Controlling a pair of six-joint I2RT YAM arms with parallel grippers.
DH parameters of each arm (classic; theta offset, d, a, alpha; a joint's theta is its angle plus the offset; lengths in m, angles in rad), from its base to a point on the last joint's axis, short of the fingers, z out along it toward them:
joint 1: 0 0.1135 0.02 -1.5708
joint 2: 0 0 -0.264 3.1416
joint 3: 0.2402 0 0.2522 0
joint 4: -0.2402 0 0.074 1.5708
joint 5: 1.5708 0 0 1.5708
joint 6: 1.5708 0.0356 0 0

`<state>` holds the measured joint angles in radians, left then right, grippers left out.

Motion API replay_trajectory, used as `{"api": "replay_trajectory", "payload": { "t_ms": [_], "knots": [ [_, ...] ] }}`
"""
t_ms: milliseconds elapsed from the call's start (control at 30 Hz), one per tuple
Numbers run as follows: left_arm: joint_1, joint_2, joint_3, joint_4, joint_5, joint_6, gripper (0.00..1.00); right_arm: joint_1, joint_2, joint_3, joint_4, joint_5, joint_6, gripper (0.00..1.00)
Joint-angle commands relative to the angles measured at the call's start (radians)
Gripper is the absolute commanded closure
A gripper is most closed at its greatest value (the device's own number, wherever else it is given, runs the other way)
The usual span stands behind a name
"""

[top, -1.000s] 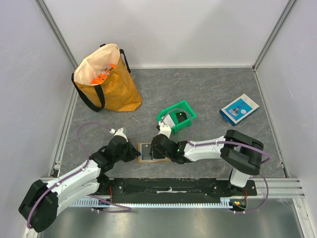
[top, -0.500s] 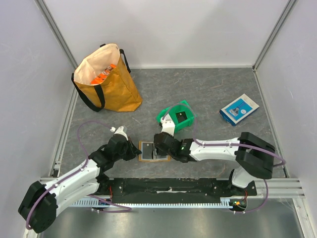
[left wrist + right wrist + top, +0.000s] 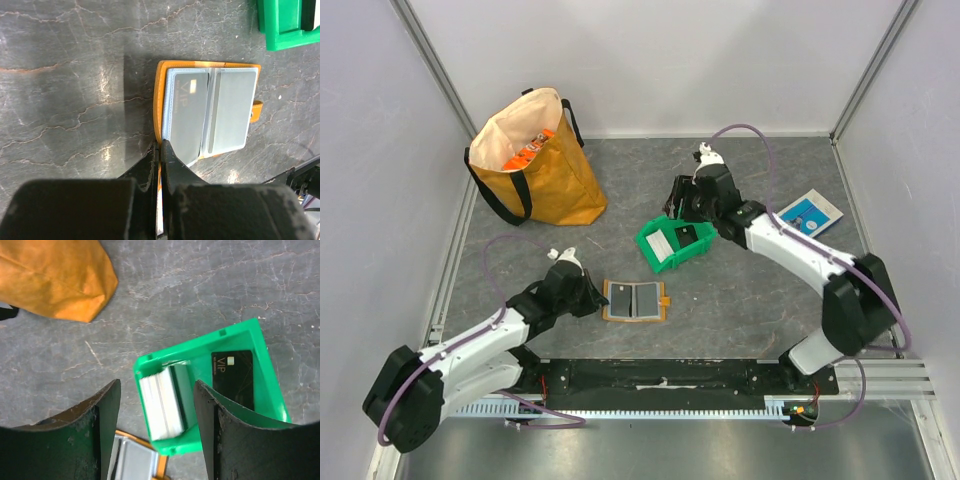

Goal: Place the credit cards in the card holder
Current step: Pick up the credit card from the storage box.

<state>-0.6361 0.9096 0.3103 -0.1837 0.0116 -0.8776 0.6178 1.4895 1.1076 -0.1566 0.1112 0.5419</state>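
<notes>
The card holder [image 3: 635, 301] lies open on the grey table, an orange wallet with two pocket panels [image 3: 230, 107]. A dark VIP card [image 3: 186, 110] sits in its left pocket. My left gripper [image 3: 160, 146] is shut on the wallet's left edge [image 3: 591, 299]. More credit cards are in the green bin [image 3: 672, 257]: a leaning white stack [image 3: 162, 402] and a black VIP card [image 3: 232, 377] lying flat. My right gripper [image 3: 156, 388] hovers open above the bin with the white stack below its gap, holding nothing [image 3: 682, 207].
An orange-yellow tote bag [image 3: 530, 160] stands at the back left. A blue-and-white flat box [image 3: 803, 218] lies at the right, beyond the right arm. The bin [image 3: 287, 25] sits just behind the wallet.
My right gripper has left the wallet, swung back to above the green bin and opened. The left gripper has stayed shut on the wallet's edge.
</notes>
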Motion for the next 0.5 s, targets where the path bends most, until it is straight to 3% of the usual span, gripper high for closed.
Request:
{"api": "replay_trajectory", "payload": {
  "t_ms": [0, 467],
  "knots": [
    [0.001, 0.047, 0.072, 0.046, 0.004, 0.02, 0.98, -0.069, 0.153, 0.09, -0.046, -0.312, -0.099, 0.33],
    [0.004, 0.114, 0.119, 0.049, 0.007, 0.043, 0.98, -0.078, 0.325, 0.141, -0.043, -0.422, -0.129, 0.3]
  ]
}}
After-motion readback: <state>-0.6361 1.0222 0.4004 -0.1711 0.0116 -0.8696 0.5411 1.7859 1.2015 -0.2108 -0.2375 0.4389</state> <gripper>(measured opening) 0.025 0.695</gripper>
